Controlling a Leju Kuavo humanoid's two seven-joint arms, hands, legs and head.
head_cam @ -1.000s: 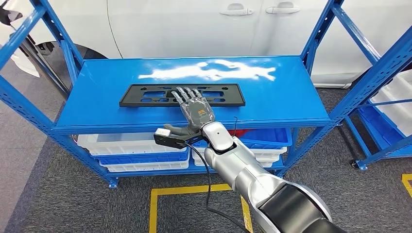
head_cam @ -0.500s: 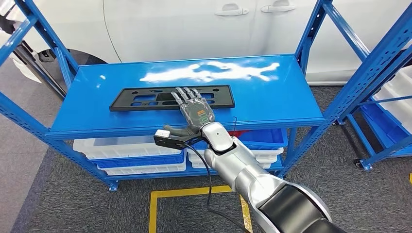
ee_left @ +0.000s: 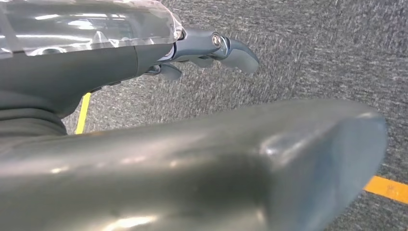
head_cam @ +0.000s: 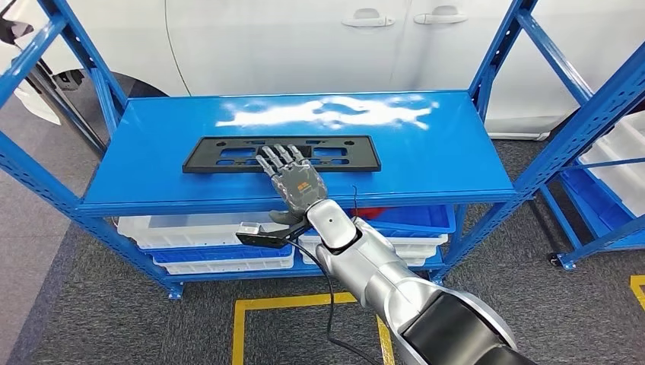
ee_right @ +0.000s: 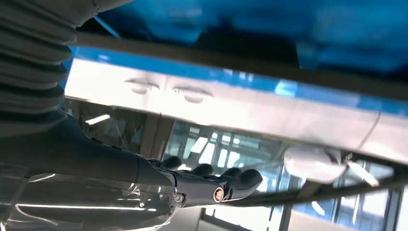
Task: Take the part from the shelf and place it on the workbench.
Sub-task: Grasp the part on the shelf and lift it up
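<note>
Right hand (head_cam: 293, 181) reaches out flat over the front edge of the blue shelf (head_cam: 441, 163), fingers spread and straight, gripping nothing; fingertips (head_cam: 277, 156) now overlap the middle slots of the black license plate frame (head_cam: 335, 154), though contact with it cannot be confirmed from above. Compared with a second ago, sits a little lower and further left in the head view, with the wrist dropped closer to the shelf lip and the fingertips still over the part's middle slots. Some of that shift belongs to the camera, since the whole shelf swings between pictures. Lies flat along the middle of the top shelf deck, that frame, untouched in position as far as can be judged, well short of any workbench. Looks like the approach phase, just short of a grasp: next likely calls for sliding fingers under or curling over the near rail. Thin, flat part on slick paint may skid away instead of lifting. Left hand (ee_left: 211, 50) hangs over grey carpet, fingers loosely apart, holding nothing.
</note>
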